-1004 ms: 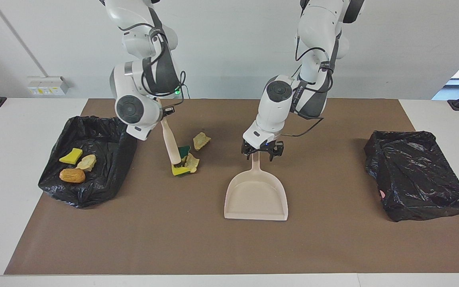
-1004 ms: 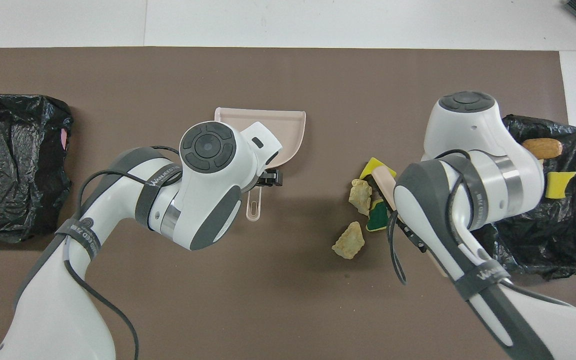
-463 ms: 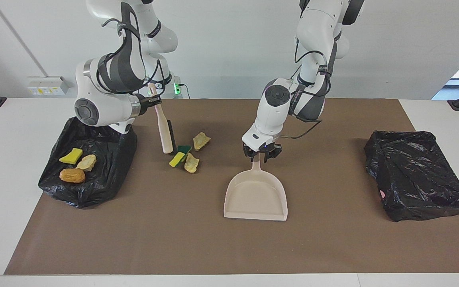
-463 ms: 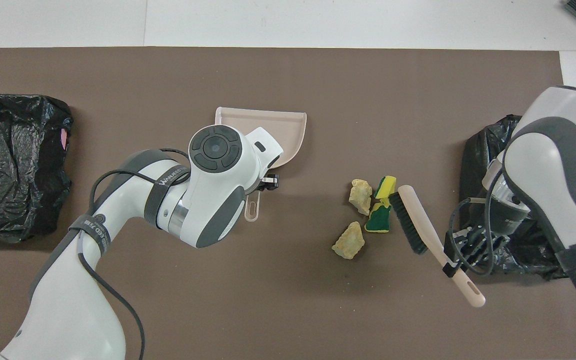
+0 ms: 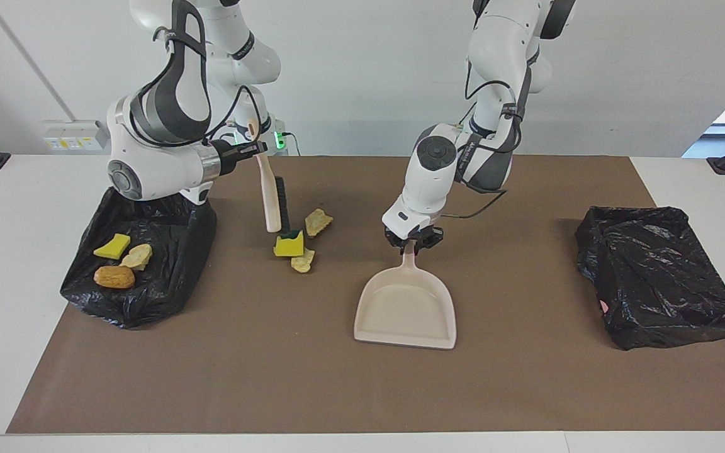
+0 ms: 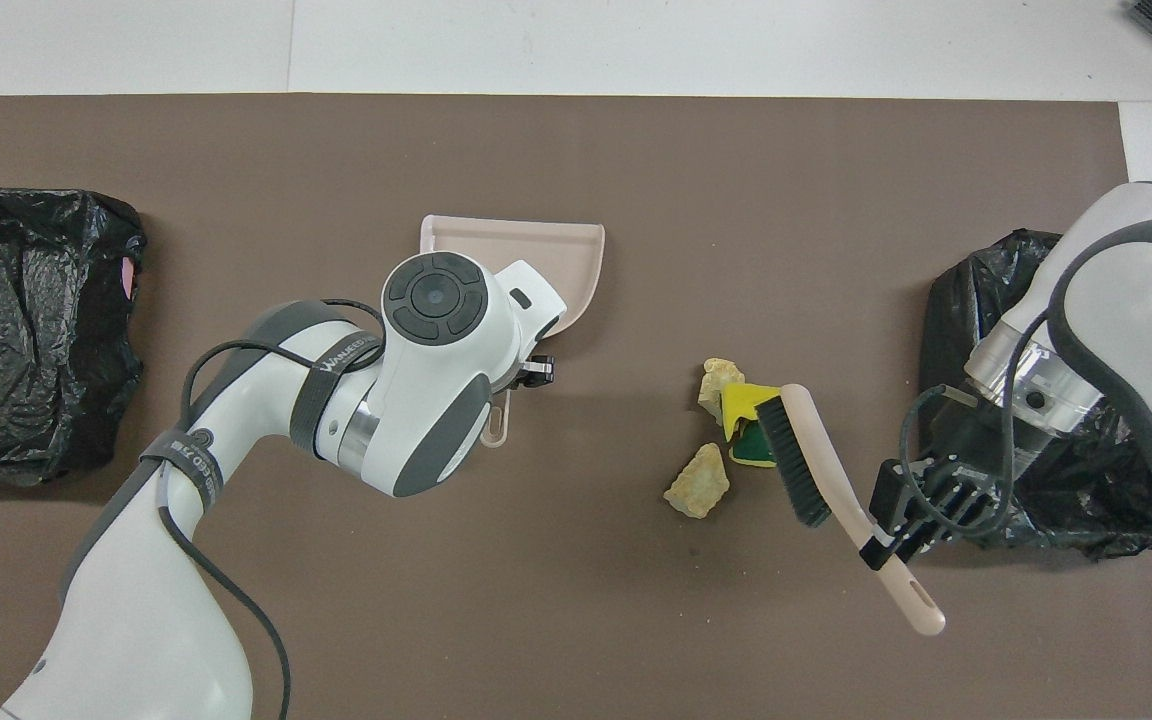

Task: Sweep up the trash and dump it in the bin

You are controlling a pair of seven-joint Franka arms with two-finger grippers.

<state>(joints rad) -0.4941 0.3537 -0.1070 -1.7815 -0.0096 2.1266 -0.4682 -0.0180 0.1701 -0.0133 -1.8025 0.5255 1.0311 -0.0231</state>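
Trash: three scraps [image 5: 115, 259] in the bin [image 5: 167, 296] at right arm's end, four [image 5: 299, 242] on the table [image 5: 526, 390] betw bin & dustpan [image 5: 406, 308]. Vs 1 s ago: left hand [image 5: 413, 246] has gone from open to clamped on dustpan handle; right hand [image 5: 255, 148], shut on brush [image 5: 272, 201], still has its head at the pile.

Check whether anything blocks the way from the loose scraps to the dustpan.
Nothing visible: bare brown mat lies between the yellow and pale scraps and the beige plastic dustpan, held at its handle by the left gripper. The right gripper holds the beige black-bristled brush beside them.
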